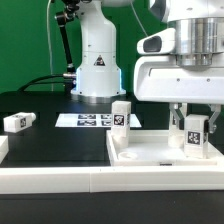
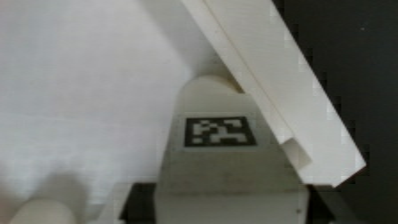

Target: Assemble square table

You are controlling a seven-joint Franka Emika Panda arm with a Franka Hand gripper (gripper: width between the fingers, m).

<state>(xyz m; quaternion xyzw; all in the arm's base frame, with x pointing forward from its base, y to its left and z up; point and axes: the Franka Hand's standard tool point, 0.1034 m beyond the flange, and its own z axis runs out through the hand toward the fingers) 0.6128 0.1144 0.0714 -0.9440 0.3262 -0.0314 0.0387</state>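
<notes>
The white square tabletop (image 1: 150, 158) lies at the front right of the exterior view, recessed side up. My gripper (image 1: 194, 136) is shut on a white tagged leg (image 1: 194, 131) and holds it upright at the slab's corner on the exterior view's right. In the wrist view the same leg (image 2: 221, 135) sits between my dark fingers (image 2: 150, 200), over the slab (image 2: 89, 90) and beside its raised rim (image 2: 267, 70). A second leg (image 1: 121, 114) stands upright at the slab's far left corner. A third leg (image 1: 18, 122) lies on the black table at the exterior view's left.
The marker board (image 1: 88, 120) lies flat behind the slab, in front of the robot base (image 1: 97, 60). A long white rail (image 1: 60, 178) borders the front of the black surface. A blurred rounded white shape (image 2: 50, 205) shows on the slab in the wrist view.
</notes>
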